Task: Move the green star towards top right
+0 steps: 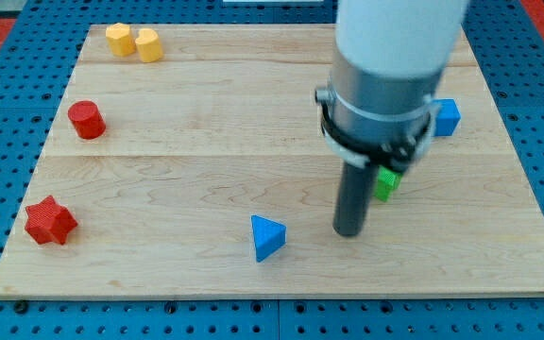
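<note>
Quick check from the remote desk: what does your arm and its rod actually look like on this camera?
My arm's lower section is a wide, smooth white cylinder entering from the view's top. Below it sits a dark grey metal collar ringed by a thin black cable or band. From that hangs a straight, dark, matte cylindrical rod ending at my tip. No markings or labels show.

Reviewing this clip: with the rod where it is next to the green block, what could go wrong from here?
1. The small green block is mostly hidden behind the arm, so contact is hard to judge; my tip sits at its lower left and could glance off.
2. The blue cube-like block lies toward the top right, so the push may knock it.
</note>
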Robot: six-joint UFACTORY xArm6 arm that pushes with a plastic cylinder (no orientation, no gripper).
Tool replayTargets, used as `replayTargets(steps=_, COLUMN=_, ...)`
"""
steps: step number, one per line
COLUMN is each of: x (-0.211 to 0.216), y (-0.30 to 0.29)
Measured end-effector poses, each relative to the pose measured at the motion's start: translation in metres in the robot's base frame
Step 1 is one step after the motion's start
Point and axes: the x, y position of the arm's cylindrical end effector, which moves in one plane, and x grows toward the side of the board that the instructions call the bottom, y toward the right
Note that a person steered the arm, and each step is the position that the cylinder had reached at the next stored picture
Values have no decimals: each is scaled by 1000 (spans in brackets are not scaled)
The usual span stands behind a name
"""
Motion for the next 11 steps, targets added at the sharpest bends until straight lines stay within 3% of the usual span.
replayTargets(steps=1, x=-37, y=32)
replayTargets(steps=2, x=-74, y=0)
replayTargets(steps=3, x=-101, y=4)
replayTargets(steps=4, x=-50, y=10)
replayTargets(steps=5, x=-73, y=56)
replayTargets(steps=6, x=-96, y=23)
replayTargets(steps=9, x=-254, y=67)
replayTargets(steps=11, x=-276, y=81)
